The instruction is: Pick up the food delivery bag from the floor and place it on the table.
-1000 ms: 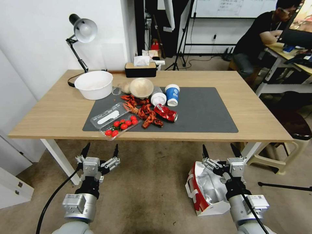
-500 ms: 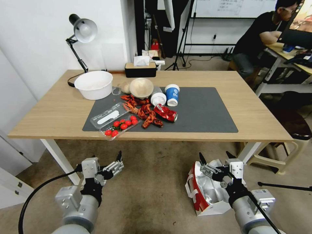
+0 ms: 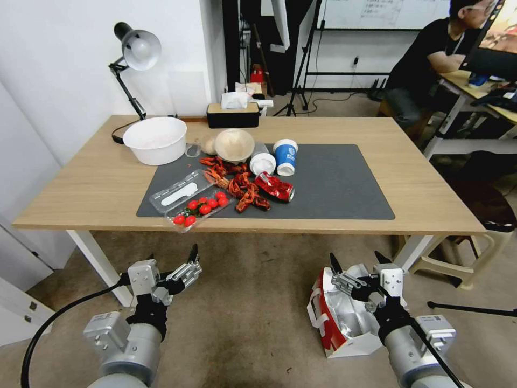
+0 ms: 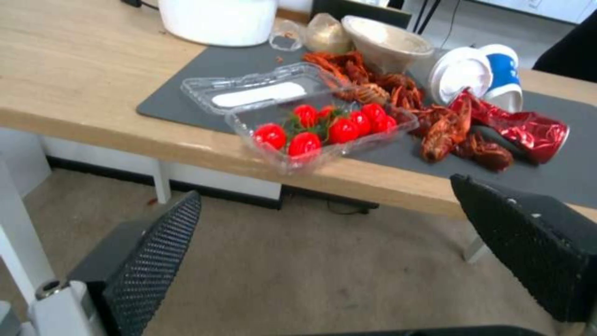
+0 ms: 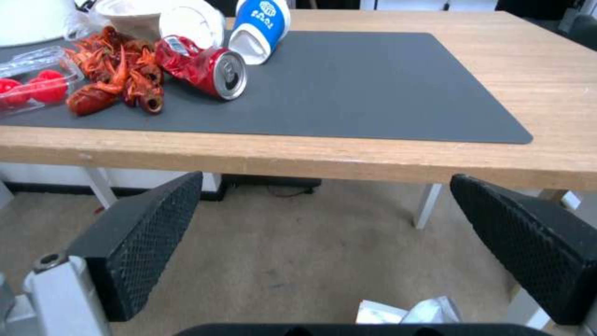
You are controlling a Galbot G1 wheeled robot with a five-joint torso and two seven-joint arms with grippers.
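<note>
Right gripper, jaws apart, hovered over the boxy white-and-red foil-lined food delivery bag; descend squarely onto 1 rim before closing.

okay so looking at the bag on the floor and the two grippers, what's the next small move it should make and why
Probably lower the right gripper toward the food delivery bag. The bag sits on the floor with its foil-lined mouth open directly under that gripper, whose fingers are spread and hold nothing. The left gripper, also open, hangs over bare floor well away from the bag, so the right arm looks better placed.
</note>
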